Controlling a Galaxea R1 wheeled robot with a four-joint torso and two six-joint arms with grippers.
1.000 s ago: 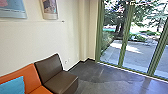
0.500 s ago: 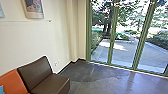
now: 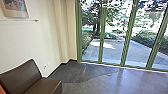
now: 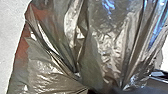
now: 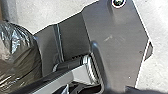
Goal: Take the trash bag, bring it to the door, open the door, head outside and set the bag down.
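The dark, shiny trash bag [image 4: 107,47] is large in the left wrist view, its folds drawn together toward my left gripper [image 4: 102,90], which is shut on it. Part of the same bag [image 5: 15,55] bulges beside the robot's own dark plate in the right wrist view. Ahead in the head view stand tall glass panels in green frames [image 3: 126,37]; which of them is the door I cannot tell.
A brown chair [image 3: 22,77] stands at the near left against the cream wall [image 3: 37,40], under a picture [image 3: 16,8]. Grey floor [image 3: 100,83] runs up to the glass. Outside are paving [image 3: 140,55], a tree and bushes.
The head camera has turned to the right. More of the glass front shows, the blue cushion is out of view, and the orange seat has nearly slipped out of sight at the left.
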